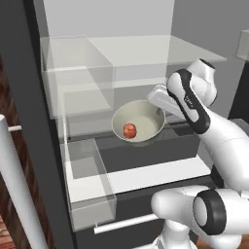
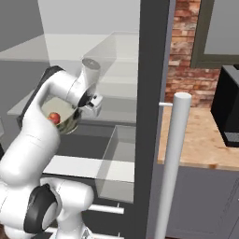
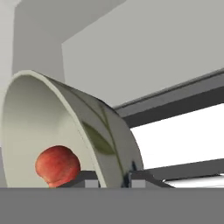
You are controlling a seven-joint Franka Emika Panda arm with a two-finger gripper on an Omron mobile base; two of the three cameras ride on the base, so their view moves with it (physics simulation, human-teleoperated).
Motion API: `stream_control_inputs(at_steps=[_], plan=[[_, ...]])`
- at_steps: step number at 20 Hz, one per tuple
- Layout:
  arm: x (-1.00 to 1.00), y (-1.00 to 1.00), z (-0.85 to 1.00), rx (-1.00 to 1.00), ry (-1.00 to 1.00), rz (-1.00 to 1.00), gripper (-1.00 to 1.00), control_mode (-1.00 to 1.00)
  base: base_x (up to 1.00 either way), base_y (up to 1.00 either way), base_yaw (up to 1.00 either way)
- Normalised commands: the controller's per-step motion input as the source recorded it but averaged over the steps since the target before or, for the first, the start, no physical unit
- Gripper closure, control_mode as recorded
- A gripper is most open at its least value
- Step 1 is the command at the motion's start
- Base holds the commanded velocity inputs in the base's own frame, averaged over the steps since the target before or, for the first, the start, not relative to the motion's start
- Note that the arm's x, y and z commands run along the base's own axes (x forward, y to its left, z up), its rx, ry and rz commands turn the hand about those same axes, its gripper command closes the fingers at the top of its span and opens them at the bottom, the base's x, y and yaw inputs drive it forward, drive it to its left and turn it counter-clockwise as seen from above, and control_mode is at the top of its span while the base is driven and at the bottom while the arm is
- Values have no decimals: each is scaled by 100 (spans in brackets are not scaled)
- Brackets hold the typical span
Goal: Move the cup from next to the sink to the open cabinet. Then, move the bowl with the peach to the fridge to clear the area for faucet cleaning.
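My gripper point(image 1: 162, 115) is shut on the right rim of the pale bowl point(image 1: 146, 127), which hangs tilted inside the open fridge point(image 1: 146, 51), just above the dark drawers point(image 1: 146, 154). The red-orange peach point(image 1: 130, 130) rests in the bowl's bottom. In the hand view the bowl point(image 3: 48, 113) stands on edge, its wall pinched between my fingertips point(image 3: 85, 180), with the gripper point(image 3: 112, 178) at the rim and the peach point(image 3: 57, 166) low on the left. From the right base view the bowl point(image 2: 66, 123) and peach point(image 2: 54, 117) sit behind my forearm, by the gripper point(image 2: 79, 113).
Translucent door bins point(image 1: 90, 182) jut out at the lower left. A silver drawer handle point(image 1: 125, 222) lies below the white ledge. A thick white bar point(image 2: 172, 163) stands upright at the fridge's door edge. To the right are a wooden counter point(image 2: 200, 142), brick wall and a dark appliance point(image 2: 228, 112).
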Motion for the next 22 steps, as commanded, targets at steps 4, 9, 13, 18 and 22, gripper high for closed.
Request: stream_control_inputs(at_steps=[4,9,13,18,22], plan=[[-99,-16,50,16,2,-19,100,-100,0,0,0],[-100,-8,33,26,-2,-36,100,-100,0,0,0],[-37,7,34,26,-8,-49,100,-100,0,0,0],[27,39,6,7,-3,-59,100,-100,0,0,0],[90,46,0,-8,15,-33,100,-100,0,0,0]])
